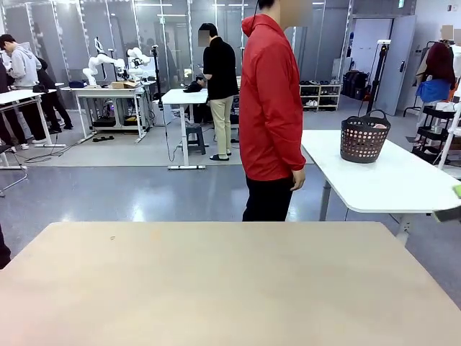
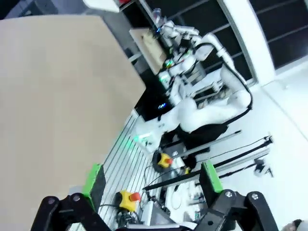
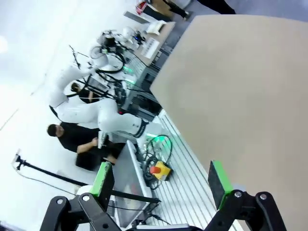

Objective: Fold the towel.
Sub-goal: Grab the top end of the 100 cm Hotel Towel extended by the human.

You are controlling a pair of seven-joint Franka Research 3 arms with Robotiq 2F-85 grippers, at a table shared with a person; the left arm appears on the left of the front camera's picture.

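Between the green-padded fingers of my left gripper [image 2: 152, 179] and right gripper [image 3: 161, 182] I saw nothing gripped; both stood spread. Past the fingertips lay the matte beige tabletop [image 1: 230, 288]. Far beyond, the salmon-pink terry towel [image 1: 365, 130] sat in a dark perforated basket [image 1: 348, 150] on a white table [image 1: 403, 180].

We see our left tool [image 2: 151, 182] with its 2 green-padded fingers [image 2: 94, 184] spread wide and nothing between them. Our right tool [image 3: 161, 180] stands just as wide and empty. A bent white arm [image 2: 202, 113] farther off is probably our right one.
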